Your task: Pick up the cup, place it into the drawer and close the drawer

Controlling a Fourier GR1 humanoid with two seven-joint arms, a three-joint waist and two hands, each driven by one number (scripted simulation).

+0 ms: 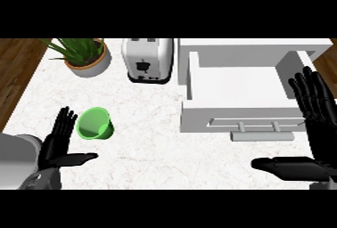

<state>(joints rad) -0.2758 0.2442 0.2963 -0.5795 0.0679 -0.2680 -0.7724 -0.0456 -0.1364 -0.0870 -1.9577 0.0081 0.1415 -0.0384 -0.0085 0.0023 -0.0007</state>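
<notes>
One marbled white worktop (151, 147). One white drawer (240, 95), pulled open, bar handle facing near edge. One silver toaster (149, 60), just left of drawer. One potted plant (84, 55), far left corner. One green cup (95, 124), open-topped, tilted, on worktop beside left hand (58, 153), apart from drawer. Two black hands; right hand (314, 129) by drawer's right end. Fingers of both straight, released, grasping nothing.

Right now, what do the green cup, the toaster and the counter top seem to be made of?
Green cup: likely plastic, given its uniform bright colour and smooth matte wall. Toaster: looks like brushed or polished metal, pale silvery sides with a dark lever panel. Counter top: stone-like, perhaps marble, white with faint veining.
</notes>
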